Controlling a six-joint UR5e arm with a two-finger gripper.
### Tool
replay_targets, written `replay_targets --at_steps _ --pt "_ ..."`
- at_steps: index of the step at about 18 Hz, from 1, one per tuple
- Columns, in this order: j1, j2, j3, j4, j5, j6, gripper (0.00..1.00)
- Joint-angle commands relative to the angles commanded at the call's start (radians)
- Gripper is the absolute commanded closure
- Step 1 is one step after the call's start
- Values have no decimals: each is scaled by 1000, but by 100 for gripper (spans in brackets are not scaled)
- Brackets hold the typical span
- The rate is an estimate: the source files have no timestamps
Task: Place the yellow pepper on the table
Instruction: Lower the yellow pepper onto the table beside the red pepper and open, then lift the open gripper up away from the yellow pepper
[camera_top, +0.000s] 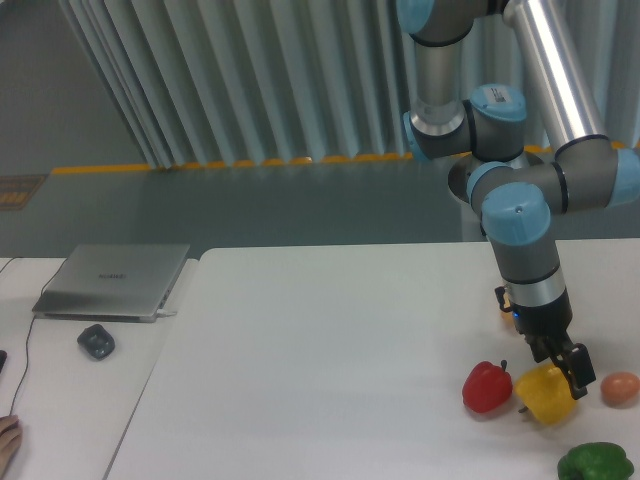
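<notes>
The yellow pepper (543, 394) sits low at the table's (330, 360) right side, just right of a red pepper (487, 388). It looks to be touching or almost touching the white top. My gripper (568, 366) points down at a slant and is letting go of the pepper, its dark fingers still at the upper right edge. The arm's grey and blue wrist rises straight above it.
A small orange-pink round thing (620, 387) lies right of the gripper, and a green pepper (595, 463) lies at the bottom right corner. A sliver of a pale wedge (507, 311) shows behind the wrist. A silver laptop (112, 280) and a dark mouse (96, 341) rest on the left desk.
</notes>
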Motion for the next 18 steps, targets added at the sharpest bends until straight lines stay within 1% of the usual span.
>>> replay_targets --at_steps 3,5,6,7,8,9,10,12,15,16,18 --pt "9 17 18 -2 -21 -2 0" --pt "24 37 32 -27 -41 0 0" --pt "43 46 38 -67 -45 8 0" --pt "61 51 57 -119 -49 29 0" --pt "84 51 98 -203 -70 87 0" --pt "107 51 127 -265 -92 138 0" --pt "141 51 168 -337 -127 216 0" --pt "184 48 198 -383 -159 291 0" --pt "239 45 219 -440 -167 443 0" --pt "264 43 219 -454 -167 504 0" --pt "285 45 219 -469 -167 554 0"
